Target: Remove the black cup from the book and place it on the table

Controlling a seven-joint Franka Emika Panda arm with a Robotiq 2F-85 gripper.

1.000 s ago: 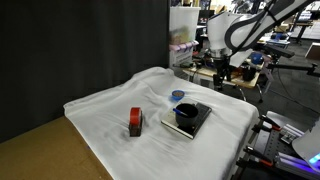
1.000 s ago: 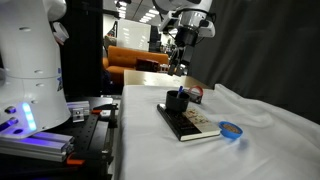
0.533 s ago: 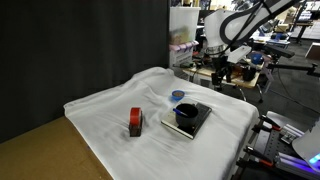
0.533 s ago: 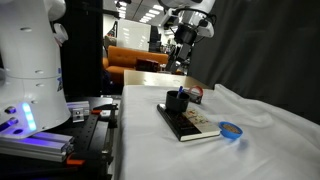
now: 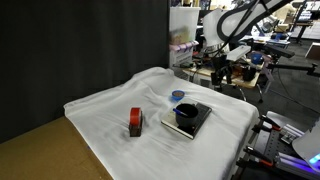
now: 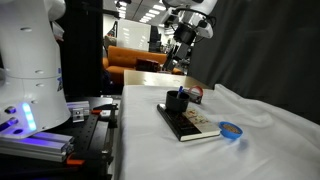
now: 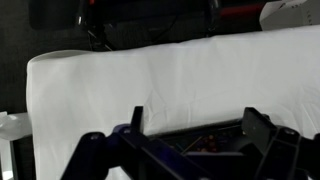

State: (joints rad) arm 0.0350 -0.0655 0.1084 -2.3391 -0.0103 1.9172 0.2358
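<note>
The black cup (image 5: 186,115) stands on the dark book (image 5: 200,113), which lies on the white-clothed table (image 5: 110,105); both exterior views show it, with the cup (image 6: 177,101) at one end of the book (image 6: 196,124). My gripper (image 5: 219,80) hangs open and empty, high above the table and well away from the cup; it also shows in an exterior view (image 6: 180,67). In the wrist view the two dark fingers (image 7: 258,125) stand apart over wrinkled white cloth (image 7: 170,75). The book shows between them; the cup is out of the wrist view.
A red tape roll in a dark dispenser (image 5: 135,121) stands upright on the cloth beside the book. A small blue round object (image 5: 177,96) lies behind the book, also in an exterior view (image 6: 231,130). Cluttered workbenches (image 5: 250,70) and a white robot base (image 6: 30,70) surround the table.
The arm has shifted slightly above the table and the wrist has turned a little. The gripper stays open. Cup, book and tape roll have not moved.
</note>
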